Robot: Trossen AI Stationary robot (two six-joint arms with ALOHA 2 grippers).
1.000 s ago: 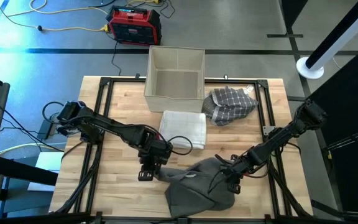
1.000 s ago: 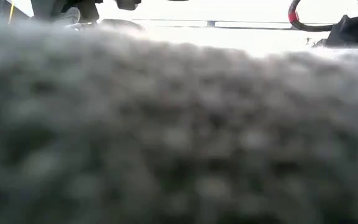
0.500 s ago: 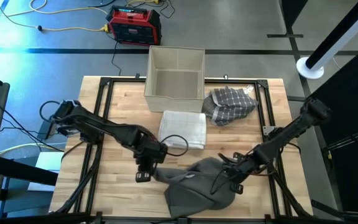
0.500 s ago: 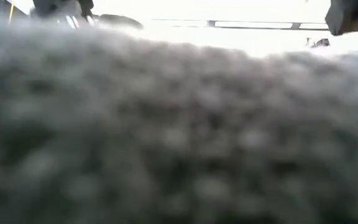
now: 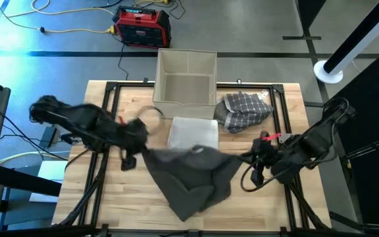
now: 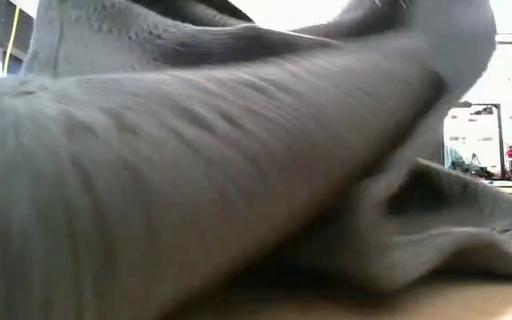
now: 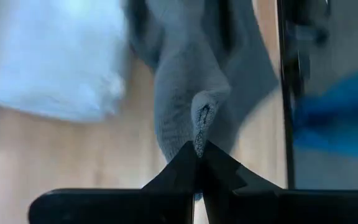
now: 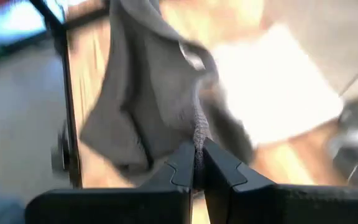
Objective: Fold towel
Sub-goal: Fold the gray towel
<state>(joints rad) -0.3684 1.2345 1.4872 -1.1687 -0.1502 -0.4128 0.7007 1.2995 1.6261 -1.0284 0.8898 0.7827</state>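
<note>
A dark grey towel is held up between my two grippers over the middle of the table. Its lower part lies on the wood near the front edge. It fills the low view. My left gripper is shut on the towel's left upper end. My right gripper is shut on its right upper end. Both grippers are above the table. My left gripper pinches a bunched edge of the towel between its two fingertips. The cloth hangs away below the fingers, several layers gathered. My right gripper pinches a gathered edge of the towel between its two fingertips. The cloth hangs below and runs toward the other gripper, its low end on the table.
A folded white towel lies behind the grey one. A checkered cloth lies at the back right. An open beige box stands at the far edge. A black frame rims the table.
Both grippers have risen with the towel and moved apart, the left toward the table's left edge, the right toward its right edge. The towel, which was heaped at the front, is lifted and spread out between them, with only its lower part still on the table.
</note>
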